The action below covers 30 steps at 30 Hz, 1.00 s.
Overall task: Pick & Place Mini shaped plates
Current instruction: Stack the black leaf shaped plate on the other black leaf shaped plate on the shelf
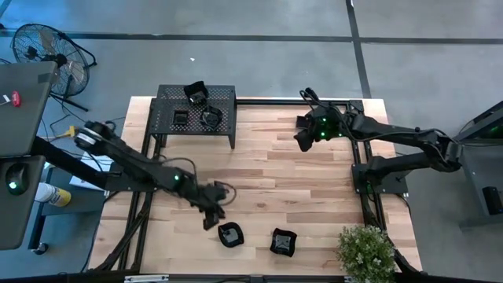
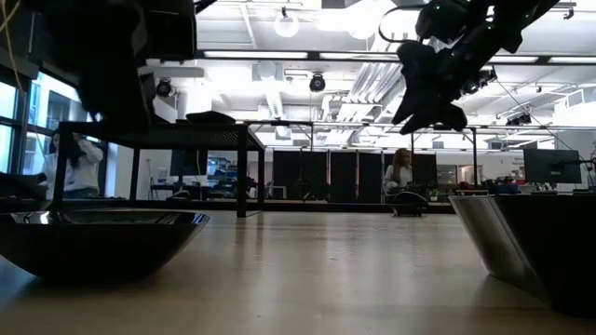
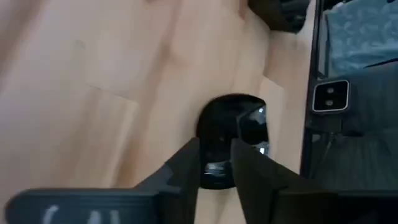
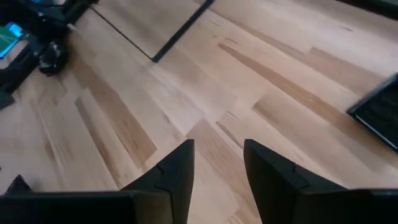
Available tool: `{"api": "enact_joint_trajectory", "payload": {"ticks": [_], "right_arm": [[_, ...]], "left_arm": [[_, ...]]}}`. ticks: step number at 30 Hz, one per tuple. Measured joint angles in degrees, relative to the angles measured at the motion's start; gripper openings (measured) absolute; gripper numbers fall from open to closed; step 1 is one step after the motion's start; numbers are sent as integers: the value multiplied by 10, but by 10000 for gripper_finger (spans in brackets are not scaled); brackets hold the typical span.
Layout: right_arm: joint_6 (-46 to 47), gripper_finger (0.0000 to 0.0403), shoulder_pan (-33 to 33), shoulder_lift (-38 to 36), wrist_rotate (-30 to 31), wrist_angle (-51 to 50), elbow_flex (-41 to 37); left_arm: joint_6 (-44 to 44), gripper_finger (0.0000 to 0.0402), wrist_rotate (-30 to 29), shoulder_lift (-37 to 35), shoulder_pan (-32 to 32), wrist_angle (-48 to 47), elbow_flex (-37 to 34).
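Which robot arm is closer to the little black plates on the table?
The left arm. Its pincer hovers beside the round plate, with another plate nearby. The right pincer is empty, far across the table.

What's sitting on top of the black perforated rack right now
On the black perforated rack, three mini shaped plates show: one at its far edge and two more farther in. The space beneath its top is mostly hidden from above.

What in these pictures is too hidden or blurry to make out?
- Shapes of the small plates on the rack: too small in the high view.
- The plate below the left gripper: part covered by its fingers, left wrist view.
- Near dish: cut off by the low view's edge.
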Motion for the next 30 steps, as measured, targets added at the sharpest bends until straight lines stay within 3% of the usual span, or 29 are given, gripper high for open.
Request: {"api": "enact_joint_trajectory", "payload": {"ticks": [5, 13, 30], "right_arm": [[-26, 135, 0, 0, -8, 6, 0], [-60, 135, 0, 0, -26, 11, 0], [-72, 135, 0, 0, -26, 25, 0]], "left_arm": [[-34, 121, 9, 78, -30, 22, 30], [-66, 124, 6, 144, -34, 6, 60], [-93, 117, 22, 148, -33, -41, 92]]}}
